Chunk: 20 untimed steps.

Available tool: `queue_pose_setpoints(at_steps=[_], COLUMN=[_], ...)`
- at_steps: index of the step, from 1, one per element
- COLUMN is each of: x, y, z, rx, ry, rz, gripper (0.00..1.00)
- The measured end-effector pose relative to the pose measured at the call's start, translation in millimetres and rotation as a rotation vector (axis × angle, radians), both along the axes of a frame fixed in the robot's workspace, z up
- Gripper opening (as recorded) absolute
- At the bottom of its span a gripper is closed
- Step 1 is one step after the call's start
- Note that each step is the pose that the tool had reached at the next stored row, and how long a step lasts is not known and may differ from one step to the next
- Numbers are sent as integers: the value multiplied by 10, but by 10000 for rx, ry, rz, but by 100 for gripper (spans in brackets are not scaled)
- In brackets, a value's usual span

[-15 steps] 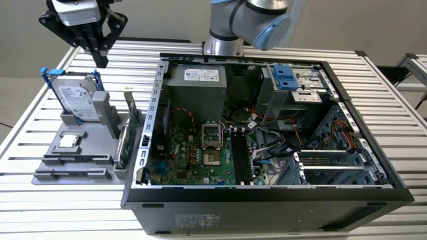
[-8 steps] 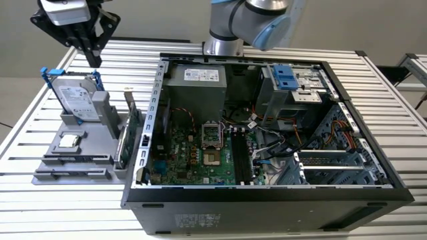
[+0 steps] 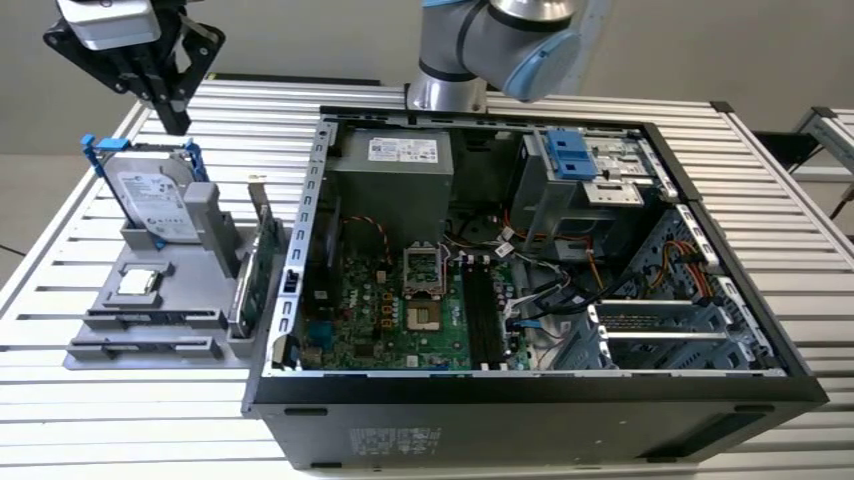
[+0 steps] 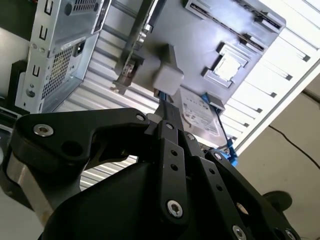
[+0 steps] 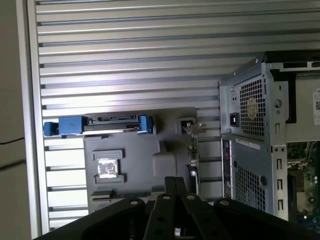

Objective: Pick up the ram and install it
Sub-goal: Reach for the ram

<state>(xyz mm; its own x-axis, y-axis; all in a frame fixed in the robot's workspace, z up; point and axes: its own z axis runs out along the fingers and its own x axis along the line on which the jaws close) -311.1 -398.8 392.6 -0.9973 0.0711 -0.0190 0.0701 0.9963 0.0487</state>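
Above the table's (image 3: 67, 250) far corner, at 10 o'clock in the exterior view, the gripper (image 3: 174, 120) hung w/ fingers drawn together to a narrow tip, nothing visibly clamped. Beneath it stood the HDD (image 3: 150, 200) in a blue frame, upright on a grey fixture (image 3: 114, 305). The ram (image 3: 154, 318) appeared as a thin dark strip in a long rail at 6 o'clock from the HDD, well apart from the gripper. The open PC case (image 3: 534, 400) sat at 3 o'clock of the fixture, w/ a green card (image 3: 260, 255) between them.

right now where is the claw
At the exterior view's upper left, the claw hangs above the hard drive in the grey holder, beside the open computer case.
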Motion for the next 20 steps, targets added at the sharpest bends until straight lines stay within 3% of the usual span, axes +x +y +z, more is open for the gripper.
queue_pose_setpoints(at_steps=[20], x=[-391], y=[0], z=[0], rx=[0], ry=[-1], rz=[5], gripper=[0])
